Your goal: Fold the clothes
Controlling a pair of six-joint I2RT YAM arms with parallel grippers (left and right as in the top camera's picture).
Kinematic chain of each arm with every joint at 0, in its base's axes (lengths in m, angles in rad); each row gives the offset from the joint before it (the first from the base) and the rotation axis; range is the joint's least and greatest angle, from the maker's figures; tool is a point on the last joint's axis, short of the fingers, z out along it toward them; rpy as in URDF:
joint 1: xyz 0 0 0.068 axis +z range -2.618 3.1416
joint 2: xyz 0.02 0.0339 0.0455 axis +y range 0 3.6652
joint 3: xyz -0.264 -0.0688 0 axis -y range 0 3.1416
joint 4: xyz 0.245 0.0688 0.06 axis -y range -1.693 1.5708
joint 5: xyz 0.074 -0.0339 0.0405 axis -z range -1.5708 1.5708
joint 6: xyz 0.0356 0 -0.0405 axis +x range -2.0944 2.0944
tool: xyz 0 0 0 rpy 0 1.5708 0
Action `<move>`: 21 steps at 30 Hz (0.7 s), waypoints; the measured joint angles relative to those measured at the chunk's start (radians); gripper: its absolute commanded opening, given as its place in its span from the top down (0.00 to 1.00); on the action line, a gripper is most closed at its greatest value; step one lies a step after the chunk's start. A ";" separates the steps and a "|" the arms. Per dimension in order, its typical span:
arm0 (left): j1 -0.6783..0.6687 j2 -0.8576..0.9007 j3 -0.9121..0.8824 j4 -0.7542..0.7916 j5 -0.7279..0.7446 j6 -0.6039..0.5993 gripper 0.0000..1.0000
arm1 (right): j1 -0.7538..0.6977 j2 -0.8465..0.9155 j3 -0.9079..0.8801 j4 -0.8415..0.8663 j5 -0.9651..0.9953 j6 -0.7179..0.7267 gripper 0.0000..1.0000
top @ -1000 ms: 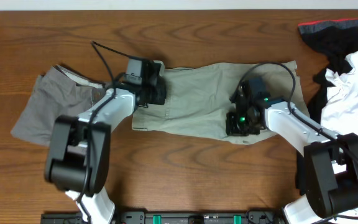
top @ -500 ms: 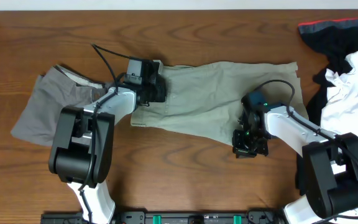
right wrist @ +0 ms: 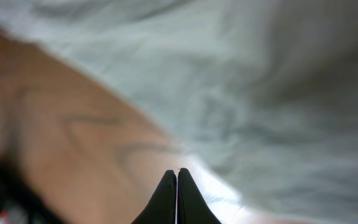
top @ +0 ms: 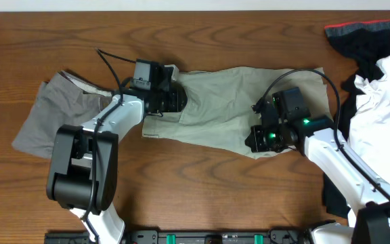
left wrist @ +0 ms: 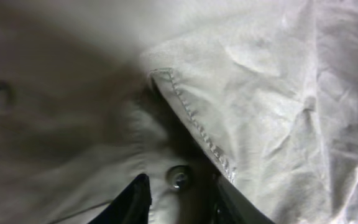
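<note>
1. While the khaki shorts (top: 222, 102) lie spread flat across the middle of the bench (top: 202, 196), nearer its far edge than its near one, both arms reach out over them.
2. From the near edge the left arm stretches forward, its elbow bent. The left gripper (top: 171, 100) is low on the waistband end of the shorts.
3. Seen from the left wrist, its fingers (left wrist: 135, 202) stand apart, straddling a metal snap (left wrist: 179, 177) beside a stitched flap.
4. Angled in from the near right corner, the right arm holds the right gripper (top: 257, 139) above the near hem.
5. Its fingertips (right wrist: 169, 186) are pressed together above the cloth's edge.
6. Grey shorts (top: 42, 125) lie toward the left edge, under the left arm.
7. By the right edge lies a white printed T-shirt (top: 378, 102), touching a black red-trimmed garment (top: 364, 37) in the far right corner.
</note>
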 measured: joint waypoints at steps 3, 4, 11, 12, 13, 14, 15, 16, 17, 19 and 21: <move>-0.019 0.000 0.000 0.000 -0.019 0.000 0.60 | 0.000 0.051 0.000 0.059 0.066 0.045 0.99; -0.025 0.000 0.000 0.000 -0.034 0.000 0.60 | 0.000 0.076 0.000 0.080 0.082 0.060 0.99; -0.039 0.000 0.000 0.000 -0.134 0.000 0.61 | -0.003 0.254 0.006 0.162 0.116 0.135 0.99; -0.038 0.000 0.000 0.000 -0.148 0.000 0.62 | -0.004 0.261 0.012 0.166 0.115 0.143 0.99; -0.038 0.000 0.000 0.000 -0.163 -0.001 0.62 | -0.004 0.269 0.019 0.163 0.111 0.151 0.99; -0.038 0.000 0.000 0.000 -0.173 0.000 0.62 | -0.004 0.276 0.026 0.155 0.107 0.159 0.99; -0.038 0.000 0.000 0.000 -0.191 0.000 0.62 | -0.005 0.281 0.033 0.146 0.105 0.164 0.99; -0.038 0.000 0.000 0.000 -0.205 0.000 0.62 | -0.005 0.286 0.041 0.135 0.104 0.168 0.99; -0.039 0.000 0.000 0.000 -0.227 0.000 0.62 | -0.005 0.290 0.047 0.122 0.104 0.171 0.99; -0.039 0.000 0.000 0.000 -0.267 0.000 0.62 | -0.005 0.295 0.055 0.103 0.106 0.174 0.99; -0.038 0.000 0.000 0.004 -0.306 0.000 0.62 | -0.005 0.299 0.062 0.077 0.104 0.178 0.99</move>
